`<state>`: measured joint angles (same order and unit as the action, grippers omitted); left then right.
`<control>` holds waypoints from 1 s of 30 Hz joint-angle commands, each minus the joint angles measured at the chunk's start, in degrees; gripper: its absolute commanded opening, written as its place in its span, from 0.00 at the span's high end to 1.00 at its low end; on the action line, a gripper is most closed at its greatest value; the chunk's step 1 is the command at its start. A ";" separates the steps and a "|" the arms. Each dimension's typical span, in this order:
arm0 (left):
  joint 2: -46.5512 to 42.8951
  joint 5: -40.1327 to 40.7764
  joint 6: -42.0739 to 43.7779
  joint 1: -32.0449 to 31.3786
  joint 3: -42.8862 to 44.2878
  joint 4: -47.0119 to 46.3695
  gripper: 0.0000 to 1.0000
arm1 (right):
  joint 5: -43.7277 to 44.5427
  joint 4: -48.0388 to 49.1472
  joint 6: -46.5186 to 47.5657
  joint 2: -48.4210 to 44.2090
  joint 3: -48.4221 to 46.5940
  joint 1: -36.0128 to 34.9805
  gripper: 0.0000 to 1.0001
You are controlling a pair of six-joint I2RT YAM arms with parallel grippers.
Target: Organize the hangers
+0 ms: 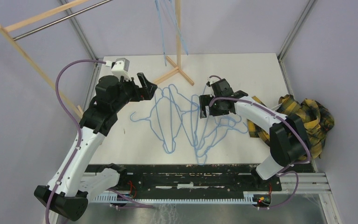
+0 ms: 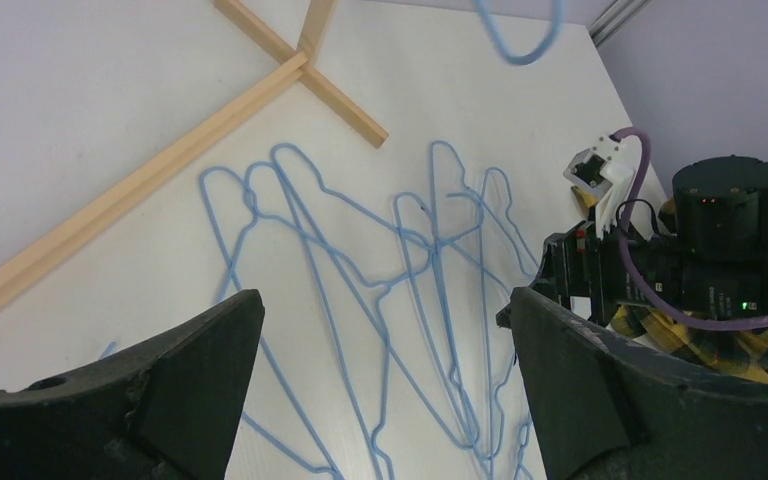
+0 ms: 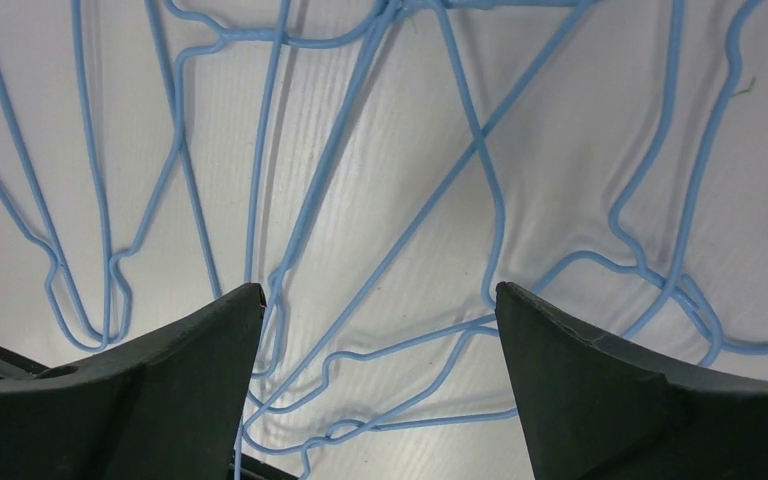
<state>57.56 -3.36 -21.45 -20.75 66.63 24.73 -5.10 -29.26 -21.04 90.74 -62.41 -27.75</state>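
Note:
Several light-blue wire hangers [image 1: 182, 122] lie tangled flat in the middle of the white table; they also show in the left wrist view [image 2: 380, 300] and the right wrist view [image 3: 380, 200]. More blue hangers [image 1: 164, 23] hang from the rack at the top centre. My left gripper [image 1: 150, 85] is open and empty, above the pile's far left edge. My right gripper [image 1: 203, 105] is open and empty, low over the right part of the pile, with hanger wires between its fingers' span below.
A wooden rack stands at the back: its upright and cross foot [image 1: 177, 70] next to the pile, its metal rod [image 1: 60, 21] at upper left. A yellow-and-black plaid cloth [image 1: 303, 116] lies at the table's right edge.

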 commanded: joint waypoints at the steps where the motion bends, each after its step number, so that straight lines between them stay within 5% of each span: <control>1: -3.51 -0.19 0.03 -0.05 -3.90 -0.45 0.01 | 1.88 -0.27 -0.41 2.22 -4.00 -1.94 0.07; 13: -8.42 -1.19 -3.37 -0.07 -17.59 -2.14 0.01 | 9.61 0.94 -2.04 1.49 0.21 0.03 0.20; 24: -7.01 -2.95 -4.22 -0.08 -23.31 -6.38 0.01 | -1.54 7.75 -4.50 6.16 1.20 7.19 0.55; 30: -6.14 -3.82 -5.43 -0.05 -27.21 -9.32 0.01 | -4.73 10.16 -6.09 8.12 -1.13 7.18 0.56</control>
<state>50.81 -5.26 -23.31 -20.75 41.50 20.23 -6.15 -23.33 -25.54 97.80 -60.18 -20.25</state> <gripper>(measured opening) 0.991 0.441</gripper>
